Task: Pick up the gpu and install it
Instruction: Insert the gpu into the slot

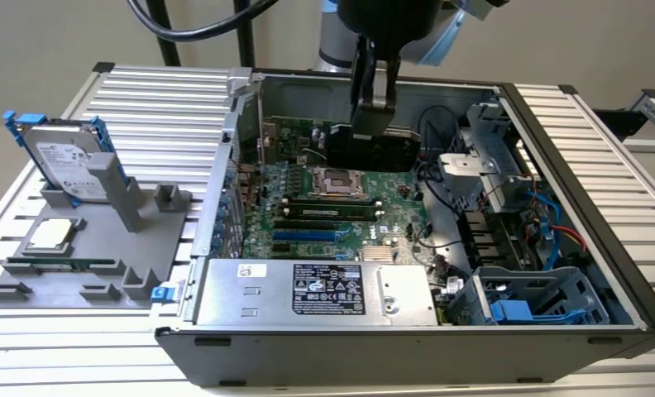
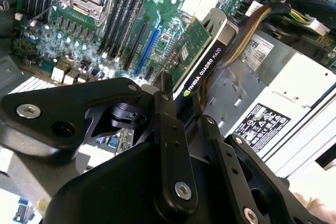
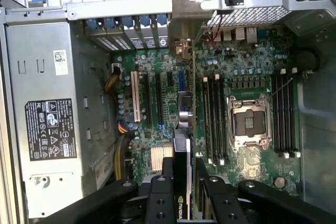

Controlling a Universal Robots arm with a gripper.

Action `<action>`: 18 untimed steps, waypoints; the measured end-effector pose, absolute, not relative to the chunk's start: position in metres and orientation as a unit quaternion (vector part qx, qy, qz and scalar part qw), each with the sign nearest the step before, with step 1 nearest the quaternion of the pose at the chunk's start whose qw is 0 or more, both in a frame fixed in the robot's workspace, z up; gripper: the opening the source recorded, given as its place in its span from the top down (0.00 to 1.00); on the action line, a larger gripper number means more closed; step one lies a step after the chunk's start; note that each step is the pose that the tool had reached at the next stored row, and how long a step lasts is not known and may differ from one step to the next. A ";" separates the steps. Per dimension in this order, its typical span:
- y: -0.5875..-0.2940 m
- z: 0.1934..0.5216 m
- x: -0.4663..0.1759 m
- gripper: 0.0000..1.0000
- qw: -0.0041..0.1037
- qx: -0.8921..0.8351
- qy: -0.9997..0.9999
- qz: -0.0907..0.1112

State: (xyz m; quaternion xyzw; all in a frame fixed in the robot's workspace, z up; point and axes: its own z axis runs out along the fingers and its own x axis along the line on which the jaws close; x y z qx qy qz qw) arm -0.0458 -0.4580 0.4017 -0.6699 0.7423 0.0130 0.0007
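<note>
The gpu (image 1: 379, 150) is a green card with a black cooler. My gripper (image 1: 372, 116) is shut on it and holds it on edge inside the open computer case (image 1: 592, 223), over the green motherboard (image 1: 305, 223) near the CPU socket (image 1: 339, 180). In the second wrist view the gpu (image 2: 202, 56) sticks out past my black fingers (image 2: 166, 98), tilted over the expansion slots (image 2: 144, 45). In the first wrist view the gpu (image 3: 184, 145) is seen edge-on between the slots (image 3: 157, 98) and the memory sockets (image 3: 212, 119), with its silver bracket (image 3: 181, 24) toward the case's rear wall and my gripper (image 3: 184, 182) clamped on it.
A silver power supply (image 1: 305, 289) fills the case's near corner. A drive cage (image 1: 537, 306) and cables (image 1: 548, 215) line the exterior view's right. On the exterior view's left, a grey fixture (image 1: 140, 265) carries a hard drive in a blue frame (image 1: 69, 161), a processor chip (image 1: 52, 236) and a memory stick (image 1: 63, 265).
</note>
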 end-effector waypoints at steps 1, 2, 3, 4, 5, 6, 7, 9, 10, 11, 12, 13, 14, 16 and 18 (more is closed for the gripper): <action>-0.458 0.401 -0.046 1.00 0.001 -0.670 0.742 0.013; -0.458 0.400 -0.046 1.00 0.001 -0.670 0.742 0.013; -0.458 0.400 -0.046 1.00 0.001 -0.670 0.742 0.013; -0.458 0.399 -0.046 1.00 0.001 -0.670 0.742 0.013; -0.458 0.399 -0.046 1.00 0.001 -0.670 0.742 0.013; -0.458 0.398 -0.046 1.00 0.001 -0.670 0.742 0.013; -0.458 0.398 -0.046 1.00 0.001 -0.670 0.742 0.013; -0.458 0.397 -0.046 1.00 0.000 -0.670 0.742 0.012; -0.458 0.396 -0.046 1.00 0.000 -0.670 0.742 0.012; -0.458 0.396 -0.046 1.00 0.000 -0.670 0.742 0.012; -0.458 0.395 -0.046 1.00 0.000 -0.670 0.742 0.012; -0.458 0.395 -0.046 1.00 0.000 -0.670 0.742 0.012; -0.458 0.394 -0.046 1.00 0.000 -0.670 0.742 0.011; -0.458 0.394 -0.046 1.00 0.000 -0.670 0.742 0.011; -0.458 0.394 -0.046 1.00 0.000 -0.670 0.742 0.011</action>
